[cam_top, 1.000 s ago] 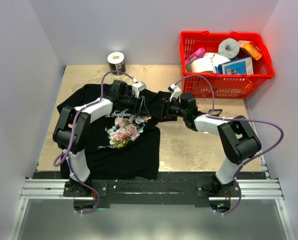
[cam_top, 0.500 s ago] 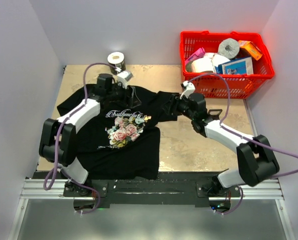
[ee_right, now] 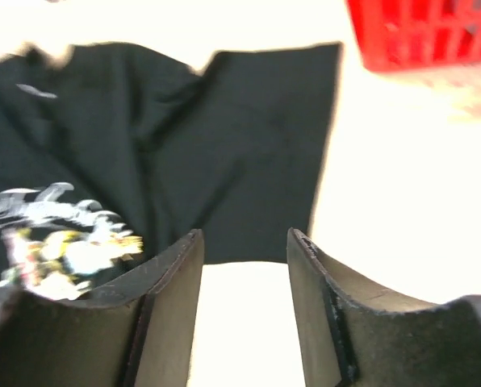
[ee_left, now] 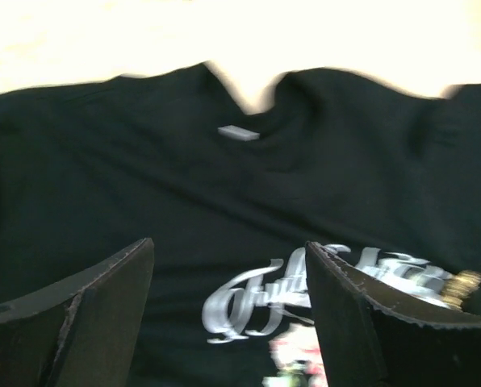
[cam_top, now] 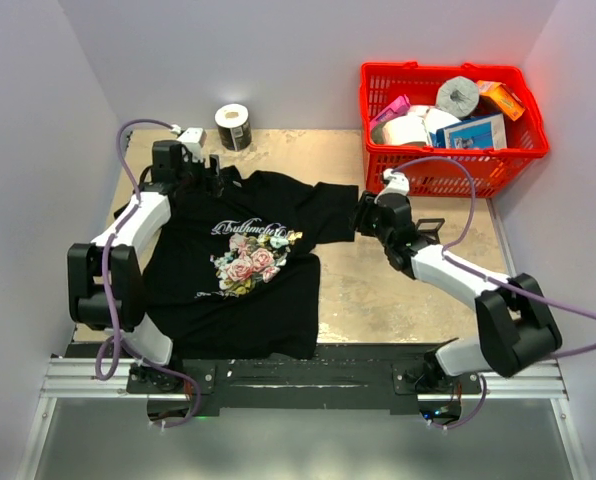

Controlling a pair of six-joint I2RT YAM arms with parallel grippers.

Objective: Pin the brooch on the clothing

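Black short-sleeve tee (cam_top: pixel 268 310) spread flat, print side up, collar twd far side, hem at near edge, one sleeve out to the R. Pink rose bouquet (cam_top: pixel 246 265) + white script (cam_top: pixel 246 229) on chest. Tiny brooch (cam_top: pixel 295 237) w/ gold glint at R end of script, touching fabric; pinned or loose, can't tell.
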